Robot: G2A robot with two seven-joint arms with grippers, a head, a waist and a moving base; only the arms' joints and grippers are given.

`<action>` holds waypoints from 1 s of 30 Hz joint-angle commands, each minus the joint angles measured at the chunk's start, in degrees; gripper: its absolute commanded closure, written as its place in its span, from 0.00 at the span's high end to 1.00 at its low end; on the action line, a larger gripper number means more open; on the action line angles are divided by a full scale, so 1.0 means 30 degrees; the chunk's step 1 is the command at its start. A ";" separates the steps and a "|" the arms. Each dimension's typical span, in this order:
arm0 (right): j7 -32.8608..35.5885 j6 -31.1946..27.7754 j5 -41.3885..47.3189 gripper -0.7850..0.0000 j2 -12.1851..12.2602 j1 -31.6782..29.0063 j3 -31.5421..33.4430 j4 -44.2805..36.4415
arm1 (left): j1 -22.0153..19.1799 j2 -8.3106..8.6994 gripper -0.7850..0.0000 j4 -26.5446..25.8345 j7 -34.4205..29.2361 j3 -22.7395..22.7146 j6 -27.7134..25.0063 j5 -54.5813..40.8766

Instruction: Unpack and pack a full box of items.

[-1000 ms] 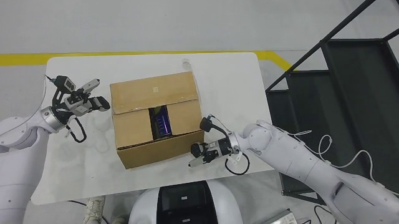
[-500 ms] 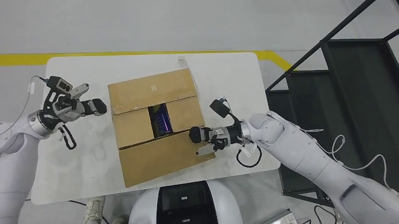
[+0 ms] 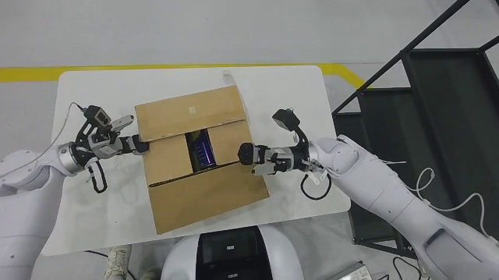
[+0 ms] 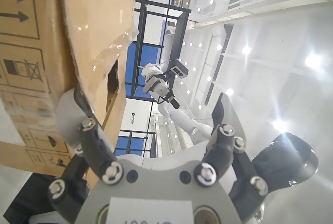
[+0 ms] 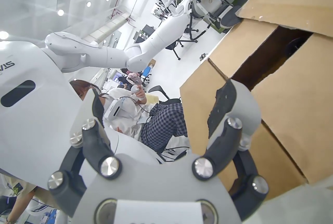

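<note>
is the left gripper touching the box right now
Touching. The left wrist view shows one finger of the open left gripper resting against the side of the box, with no gap between them; the other finger stands clear in open air.

The left claw point(image 4: 147, 102) stands spread, one finger point(image 4: 69, 108) against the torn corner of the brown cardboard box point(image 4: 85, 14), the other finger clear of it.

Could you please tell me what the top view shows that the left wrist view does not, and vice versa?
Top view: the table, and a dark item inside the box, seen through its flap gap. Left wrist view: handling marks printed on the box's side. Both: the box and the left gripper, jaws open, at its side.
</note>
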 commanded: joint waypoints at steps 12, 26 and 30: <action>0.0237 -0.0172 0.0217 1.00 0.0042 -0.0433 0.0739 -0.0145 | -0.1322 -0.0205 1.00 0.0232 -0.0064 0.0453 -0.0725 -0.0636; 0.0065 -0.0313 0.0240 1.00 -0.0162 -0.0643 0.1231 0.0495 | -0.5207 -0.1194 1.00 0.2793 -0.0038 0.2861 0.0031 -0.3197; 0.0034 -0.0232 0.0194 1.00 -0.0198 -0.0707 0.1422 0.0592 | -0.6561 -0.1562 1.00 0.4070 0.0192 0.3551 0.0066 -0.3716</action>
